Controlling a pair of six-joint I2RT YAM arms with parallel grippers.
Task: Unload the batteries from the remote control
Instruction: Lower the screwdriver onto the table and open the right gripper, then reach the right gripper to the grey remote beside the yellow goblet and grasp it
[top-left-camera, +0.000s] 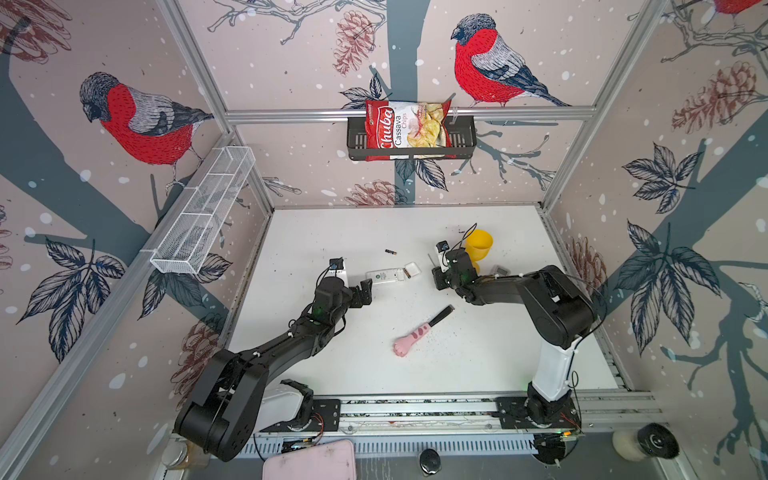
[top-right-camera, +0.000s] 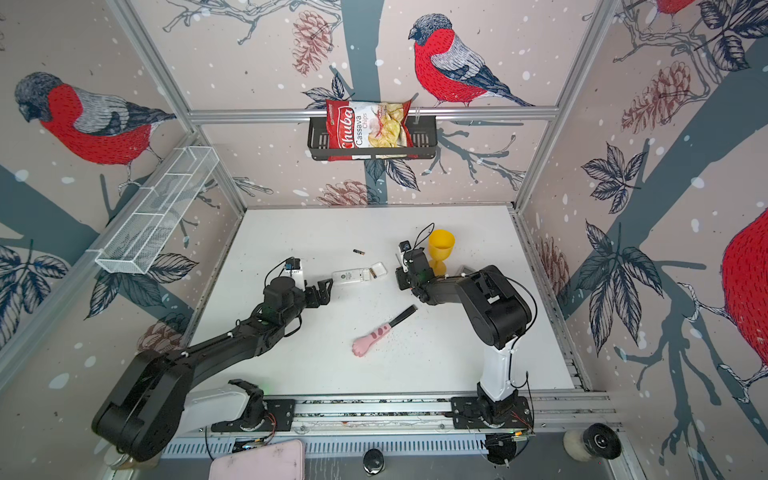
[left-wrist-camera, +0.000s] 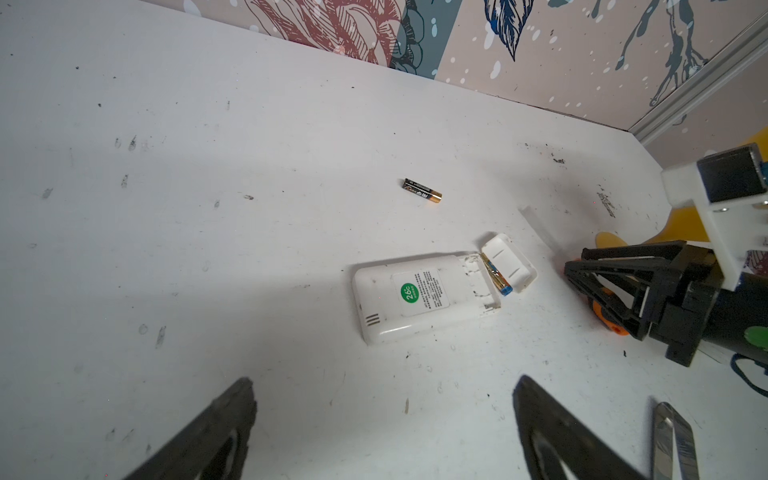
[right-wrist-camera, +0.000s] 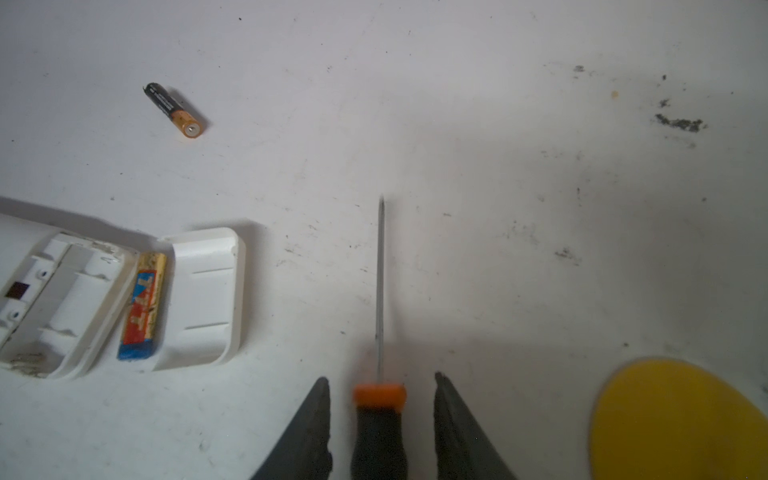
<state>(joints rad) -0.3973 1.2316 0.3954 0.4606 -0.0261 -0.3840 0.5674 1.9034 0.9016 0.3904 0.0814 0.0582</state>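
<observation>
Left gripper (top-left-camera: 366, 291): fingers (left-wrist-camera: 208, 428) spread wide, nothing between them, over bare tabletop (top-left-camera: 332, 232). The remote control (left-wrist-camera: 419, 295) lies face down just ahead of the fingertips, near but not touching. Its closed end is the edge closest to them. Open white surface on both flanks of these fingers.

Right gripper (right-wrist-camera: 380, 377): fingers parted, with a gap showing on each side of the screwdriver (right-wrist-camera: 379, 415) handle that runs between them. They are not pinching it where the wrist view shows. The handle is blurred, so I can't say whether it rests on the tabletop. The shaft points straight out past the fingertips over free surface.

Batteries:
- The black battery (right-wrist-camera: 173, 109), orange-ended, lies loose on the tabletop. It is well ahead of the right fingertips, off toward the remote's side, with clear room all round.
- The second battery (right-wrist-camera: 143, 307), with a gold, red and blue label, lies outside the open compartment. It sits in the slot between the remote's open end and the loose battery cover (right-wrist-camera: 203, 299), seemingly touching both edges.

Margins:
- The cover sits between that battery and the screwdriver shaft, with a strip of bare tabletop from the cover's edge to the shaft.
- The yellow cup (top-left-camera: 478, 245) stands upright close on the far flank of the right fingers, so the margin there is tight.
- The pink paw-handled tool (top-left-camera: 415, 338) lies back toward the arm bases, well apart from both sets of fingers.
</observation>
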